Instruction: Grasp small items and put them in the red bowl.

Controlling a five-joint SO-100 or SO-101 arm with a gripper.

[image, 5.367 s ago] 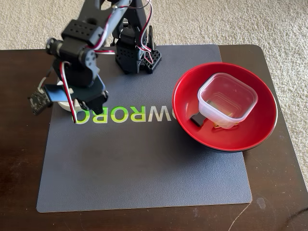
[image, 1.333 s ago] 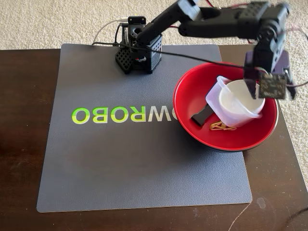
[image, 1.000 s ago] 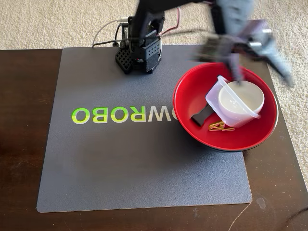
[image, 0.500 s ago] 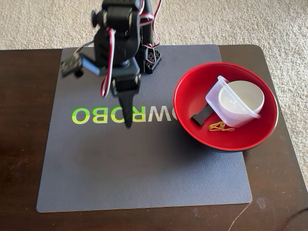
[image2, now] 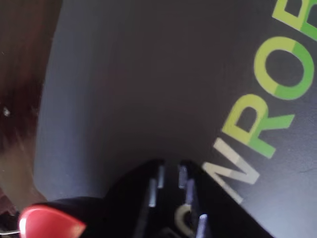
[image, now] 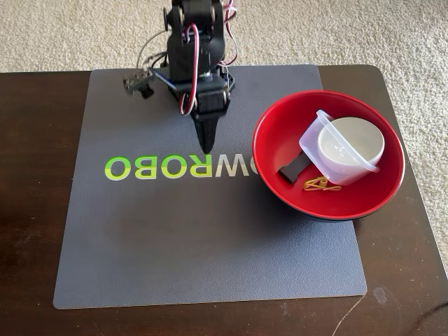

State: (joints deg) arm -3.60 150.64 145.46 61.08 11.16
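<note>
Red bowl [image: 273,126] at the mat's [image: 210,245] right edge on the table [image: 28,210] in the fixed view, holding every small item: the white bowl [image: 353,143] nested in the tilted clear container [image: 311,143], the black bow-tie piece [image: 292,168] and yellow clothespin [image: 318,185] beside them. The pincer [image: 207,145], clenched and empty, points down over the mat's lettering, well apart from the bowl; the task appears complete.

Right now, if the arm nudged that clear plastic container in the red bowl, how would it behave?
The clear plastic container looks thin-walled, so probably light. It lies tipped on its side against the small white bowl, so it would likely slide or rock on the red bowl's glossy curve.
</note>
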